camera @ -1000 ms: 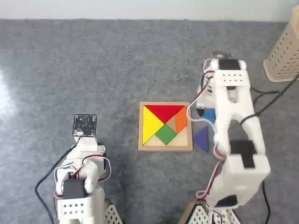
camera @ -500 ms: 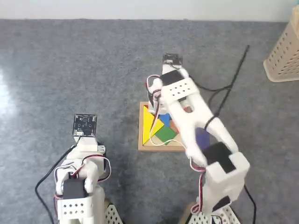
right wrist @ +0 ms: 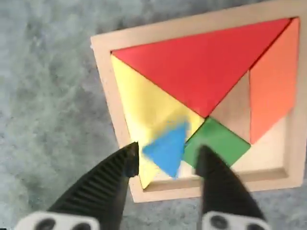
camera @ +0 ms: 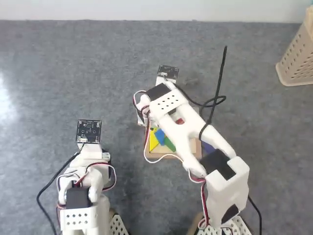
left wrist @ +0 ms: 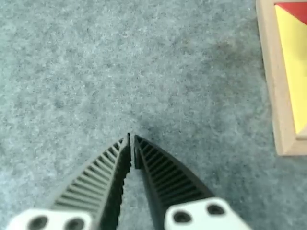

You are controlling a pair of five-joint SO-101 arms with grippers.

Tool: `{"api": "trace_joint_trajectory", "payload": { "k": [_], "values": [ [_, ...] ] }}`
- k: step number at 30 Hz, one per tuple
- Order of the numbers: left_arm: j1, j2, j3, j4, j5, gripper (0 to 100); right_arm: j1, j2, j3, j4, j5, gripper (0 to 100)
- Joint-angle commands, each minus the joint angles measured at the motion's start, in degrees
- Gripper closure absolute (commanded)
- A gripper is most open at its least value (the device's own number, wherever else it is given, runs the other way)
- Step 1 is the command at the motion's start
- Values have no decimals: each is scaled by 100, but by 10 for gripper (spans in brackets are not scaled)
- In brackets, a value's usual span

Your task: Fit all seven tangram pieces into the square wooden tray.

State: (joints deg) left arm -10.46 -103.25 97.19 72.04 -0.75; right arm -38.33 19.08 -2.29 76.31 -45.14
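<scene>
Now the right gripper (right wrist: 168, 152) hangs over the tray (right wrist: 103, 96), jaws spread wide. The blue triangle (right wrist: 169, 143) looks loose between them, lying across the yellow triangle (right wrist: 139, 110) and green square (right wrist: 218, 143) inside the tray, not in a slot. Bare wood shows beside the green square, and that's the likely target. Best play: re-grip its edges, turn it to match the gap, lower it flat. The left gripper (left wrist: 132, 140), clenched on nothing, sits just outside the tray.
</scene>
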Motion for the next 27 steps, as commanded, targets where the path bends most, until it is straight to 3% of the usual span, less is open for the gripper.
{"api": "trace_joint_trajectory", "payload": {
  "k": [1, 4, 6, 9, 12, 13, 17, 23, 27],
  "values": [
    [18, -97, -66, 26, 44, 988, -40, -48, -79, 22, -62, 720],
    [18, -97, -66, 26, 44, 988, -40, -66, -79, -4, -44, 728],
    [18, -97, -66, 26, 44, 988, 4, -119, -97, 22, 448, 754],
    [18, -97, -66, 26, 44, 988, 295, -365, -158, 48, 2136, 845],
    [18, -97, -66, 26, 44, 988, 620, -822, -149, -13, 4000, 996],
    [18, -97, -66, 26, 44, 988, 699, -998, -123, -13, 4325, 992],
    [18, -97, -66, 26, 44, 988, 1244, -1903, 791, -558, 4985, 991],
    [18, -97, -66, 26, 44, 988, 1349, -3178, 4211, -3477, 6207, 992],
    [18, -97, -66, 26, 44, 988, 1305, -3512, 4554, -3231, 6163, 992]
  ]
}}
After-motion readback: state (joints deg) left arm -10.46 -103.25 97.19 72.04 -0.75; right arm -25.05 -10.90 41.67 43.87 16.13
